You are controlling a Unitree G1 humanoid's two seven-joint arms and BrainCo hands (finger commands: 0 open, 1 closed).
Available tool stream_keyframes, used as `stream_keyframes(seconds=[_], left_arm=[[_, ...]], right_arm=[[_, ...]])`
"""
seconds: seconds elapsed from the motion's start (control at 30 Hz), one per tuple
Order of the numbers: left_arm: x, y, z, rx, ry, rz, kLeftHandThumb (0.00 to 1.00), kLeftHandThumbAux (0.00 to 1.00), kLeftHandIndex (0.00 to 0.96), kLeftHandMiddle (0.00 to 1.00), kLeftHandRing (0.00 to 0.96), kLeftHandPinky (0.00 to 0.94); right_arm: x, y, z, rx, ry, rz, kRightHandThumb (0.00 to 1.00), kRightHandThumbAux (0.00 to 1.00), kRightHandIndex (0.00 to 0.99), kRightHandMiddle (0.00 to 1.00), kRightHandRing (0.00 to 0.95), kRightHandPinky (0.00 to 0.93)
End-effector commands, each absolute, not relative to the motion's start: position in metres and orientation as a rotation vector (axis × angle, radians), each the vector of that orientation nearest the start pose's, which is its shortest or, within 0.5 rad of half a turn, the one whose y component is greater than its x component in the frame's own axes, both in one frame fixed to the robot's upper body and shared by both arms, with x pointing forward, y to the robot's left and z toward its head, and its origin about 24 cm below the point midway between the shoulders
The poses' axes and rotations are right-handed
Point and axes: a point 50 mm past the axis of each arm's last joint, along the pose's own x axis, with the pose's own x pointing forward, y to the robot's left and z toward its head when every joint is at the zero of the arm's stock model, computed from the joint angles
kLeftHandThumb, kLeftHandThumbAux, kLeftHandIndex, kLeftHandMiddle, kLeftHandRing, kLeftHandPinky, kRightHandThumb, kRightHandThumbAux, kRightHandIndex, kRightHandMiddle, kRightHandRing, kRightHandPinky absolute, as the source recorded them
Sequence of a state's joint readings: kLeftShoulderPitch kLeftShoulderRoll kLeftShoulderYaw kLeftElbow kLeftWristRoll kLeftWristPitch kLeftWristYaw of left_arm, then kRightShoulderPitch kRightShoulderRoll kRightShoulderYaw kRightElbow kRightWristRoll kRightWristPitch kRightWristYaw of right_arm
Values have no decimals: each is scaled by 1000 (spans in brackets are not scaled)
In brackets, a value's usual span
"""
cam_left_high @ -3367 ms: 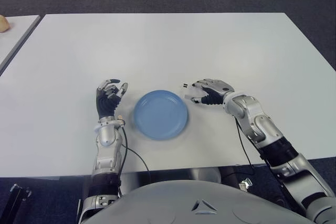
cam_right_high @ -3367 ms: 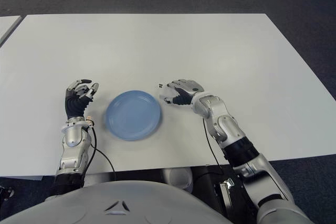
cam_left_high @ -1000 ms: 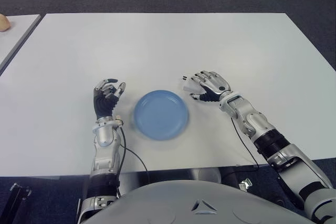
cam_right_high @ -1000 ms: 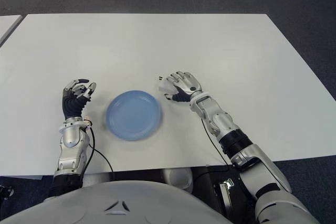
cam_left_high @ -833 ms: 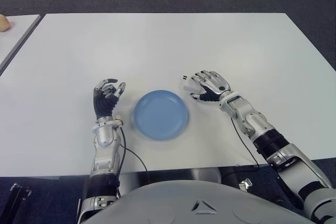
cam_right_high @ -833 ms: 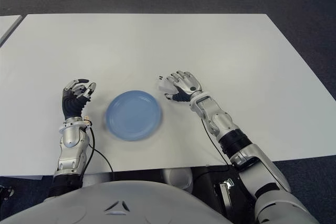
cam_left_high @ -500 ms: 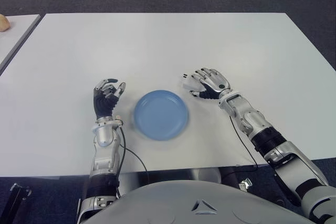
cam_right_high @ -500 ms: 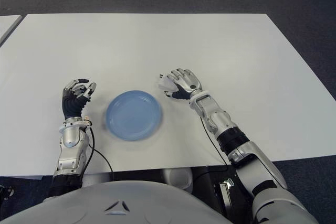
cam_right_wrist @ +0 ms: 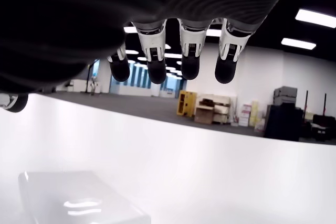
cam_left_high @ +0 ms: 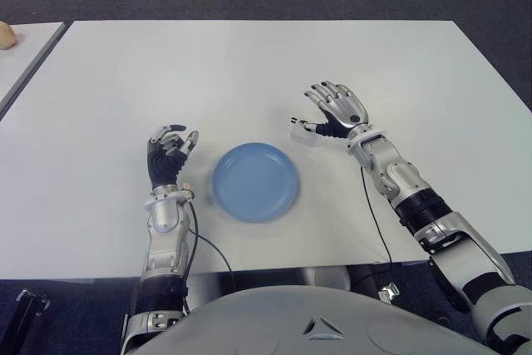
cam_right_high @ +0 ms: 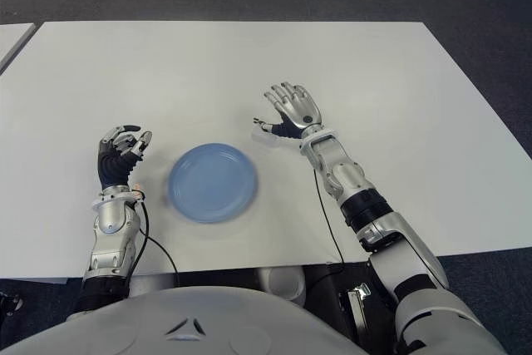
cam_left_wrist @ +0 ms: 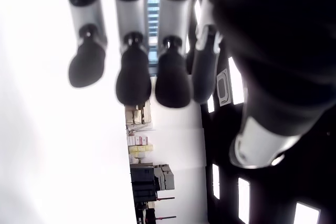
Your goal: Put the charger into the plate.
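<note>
Right hand [cam_left_high: 337, 110] is hovering over the table [cam_left_high: 249, 64] just right of the charger [cam_left_high: 302, 134], fingers [cam_right_wrist: 190, 59] spread wide and gripping nothing; thumb tip is showing near or against the charger's right side, contact is hard to tell. Charger is sitting on the table just beyond the far-right rim of the blue plate [cam_left_high: 254, 181], not in it. It's white on white, so its outline is hard to make out in the eye views; the right wrist view is showing only part of the white block [cam_right_wrist: 79, 205], cut off at the frame edge. Left hand [cam_left_high: 169, 155] is showing left of the plate, fingers [cam_left_wrist: 134, 80] curled with nothing in them. Left wrist view is mostly dark fingertips and glare, plate not showing there. A tan object [cam_left_high: 7, 36] at the far left edge is cut off, can't identify it.
</note>
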State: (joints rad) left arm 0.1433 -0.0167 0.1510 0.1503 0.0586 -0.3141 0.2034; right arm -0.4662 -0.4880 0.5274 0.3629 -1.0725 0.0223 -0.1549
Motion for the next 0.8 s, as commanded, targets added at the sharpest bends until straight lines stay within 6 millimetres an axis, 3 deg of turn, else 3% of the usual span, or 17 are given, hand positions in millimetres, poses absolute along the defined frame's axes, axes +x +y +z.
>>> stream_keyframes(seconds=[0.03,0.8], left_arm=[[208,200,1,69,-12,376,707,721,439,775,748,743],[207,200,0,72,8,377,707,721,440,772,745,740]], right_arm=[[327,-141,72,-1689,-336,231,299,139,0,0,0,0],[341,-146,71,-1700,-236,195,264,152,0,0,0,0]])
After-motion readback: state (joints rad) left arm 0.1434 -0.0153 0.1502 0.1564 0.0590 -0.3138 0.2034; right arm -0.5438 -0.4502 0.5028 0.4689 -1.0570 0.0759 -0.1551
